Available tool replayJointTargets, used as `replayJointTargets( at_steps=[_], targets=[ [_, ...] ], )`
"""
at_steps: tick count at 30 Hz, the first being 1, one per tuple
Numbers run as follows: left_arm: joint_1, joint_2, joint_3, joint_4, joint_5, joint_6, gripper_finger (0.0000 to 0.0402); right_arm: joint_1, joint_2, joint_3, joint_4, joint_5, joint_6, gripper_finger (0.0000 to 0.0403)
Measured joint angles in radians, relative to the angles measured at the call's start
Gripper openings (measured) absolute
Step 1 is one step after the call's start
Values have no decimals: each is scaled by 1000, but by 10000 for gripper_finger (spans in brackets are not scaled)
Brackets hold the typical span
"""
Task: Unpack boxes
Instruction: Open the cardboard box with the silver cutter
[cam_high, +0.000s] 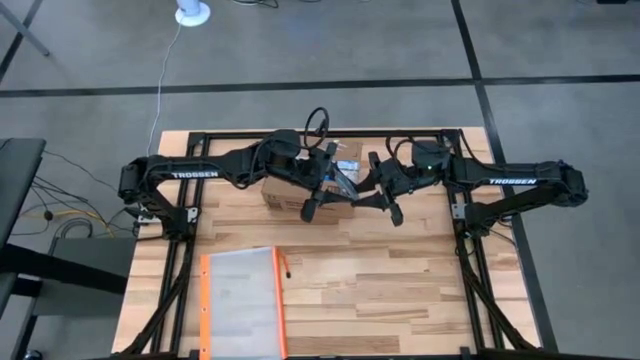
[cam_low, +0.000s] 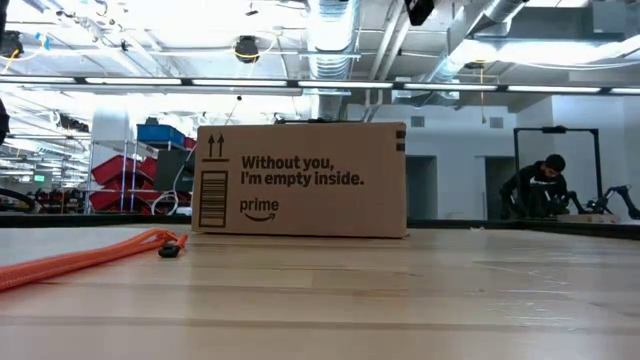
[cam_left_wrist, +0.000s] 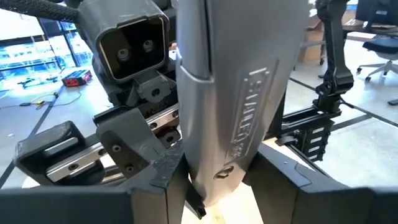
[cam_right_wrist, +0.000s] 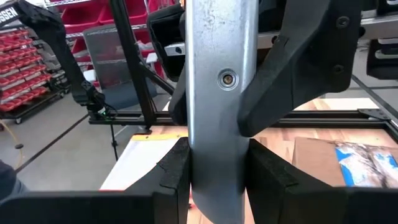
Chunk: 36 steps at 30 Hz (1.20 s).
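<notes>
The brown cardboard box (cam_high: 285, 192) stands on the table's far middle; the low view shows its printed side (cam_low: 300, 180), and the right wrist view its taped top (cam_right_wrist: 348, 163). Just right of the box and above the table, my left gripper (cam_high: 328, 190) and my right gripper (cam_high: 378, 192) meet. Both are shut on one grey metal utility knife (cam_high: 346, 182). A gripper's tip shows at the top edge of the low view. My left gripper pinches the knife's grey body (cam_left_wrist: 214, 158) between its two fingers (cam_left_wrist: 155, 177), which lie across it. The body, with raised lettering, reaches away past the fingers, clear of the table. My right gripper pinches the same knife's flat sides (cam_right_wrist: 217, 155) between its two fingers (cam_right_wrist: 177, 168), a little below the screw (cam_right_wrist: 227, 78). The fingers lie across the body. The knife is off the table.
A clear pouch with orange edges (cam_high: 240, 300) lies flat near the table's front left; its orange edge (cam_low: 80, 262) shows in the low view. The black frame rails (cam_high: 470, 260) run along the table's sides. A person (cam_low: 540, 185) sits far behind the table.
</notes>
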Motion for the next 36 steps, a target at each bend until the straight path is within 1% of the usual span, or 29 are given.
replayJointTargets(
  at_steps=[10, 11, 13, 16, 18, 20, 22, 24, 29, 30, 36],
  targets=[
    [2, 0, 0, 10, 2, -43, 121, 4, 0, 0, 4, -1, 43, 98],
    [3, 0, 0, 13, 1, -46, 120, 4, 0, 0, 6, 0, 52, 111],
    [3, 0, 0, 20, -4, -47, 120, 4, 0, 0, 5, 3, 78, 150],
    [4, -1, 0, 28, -38, -50, 120, -2, 3, 0, -2, 5, 109, 204],
    [9, -1, 0, 22, -70, -62, 120, -8, 2, 0, -3, 5, 124, 226],
    [18, -1, 0, 10, -91, -84, 120, -17, 2, 0, -4, 13, 130, 234],
    [29, -1, 0, 1, -119, -118, 119, -20, 1, 0, -8, 54, 123, 234],
    [37, -1, 0, -25, -170, -154, 119, -25, -3, 0, -32, 118, 88, 231],
    [58, -1, 0, -90, -308, -264, 119, -21, -26, 0, -123, 359, -17, 219],
    [61, -1, 0, -100, -330, -281, 119, -21, -28, 0, -127, 393, -34, 217],
    [81, -1, 0, -162, -420, -349, 119, -22, -29, 0, -147, 513, -66, 212]
  ],
)
